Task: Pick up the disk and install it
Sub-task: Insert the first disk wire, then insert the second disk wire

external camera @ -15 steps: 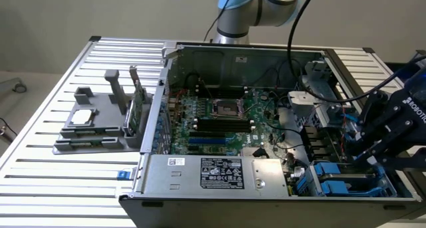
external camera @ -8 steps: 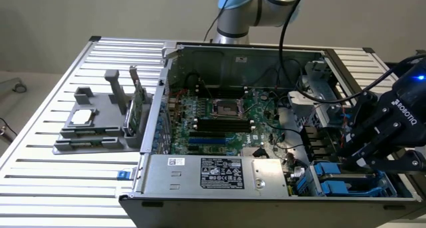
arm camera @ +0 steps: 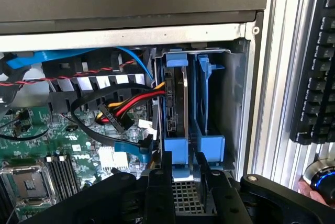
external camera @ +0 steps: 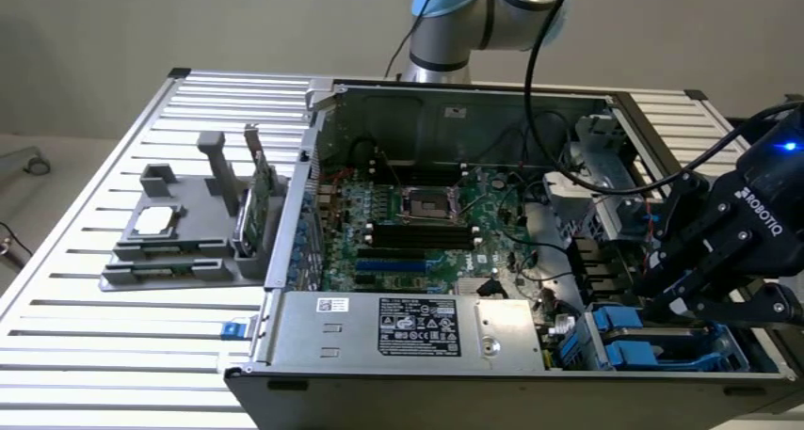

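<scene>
The desk (external camera: 113,317) is a slatted aluminium top, and most of it is taken up by an open computer case (external camera: 477,289) lying on its side, motherboard (external camera: 415,228) facing up. Beside the case, toward the desk edge at the exterior view's left, sits a grey fixture (external camera: 176,232) holding a small square silver chip (external camera: 157,220) and a thin green circuit card (external camera: 255,209) standing on edge. A silver power supply (external camera: 402,328) with a printed label lies along the near wall of the case.

The black pincer (external camera: 703,303) hangs over the drive bay in the case corner at the exterior view's right. In the wrist view its two fingers (arm camera: 157,187) stand partly open, one to each side of the blue carrier tab, and whether they press on it cannot be told.

The disk (arm camera: 175,103) stands on edge in its blue carrier (arm camera: 180,148) inside the bay, next to a second blue carrier (arm camera: 207,98). Red, yellow and black cables (arm camera: 131,103) run to the disk's end.
</scene>
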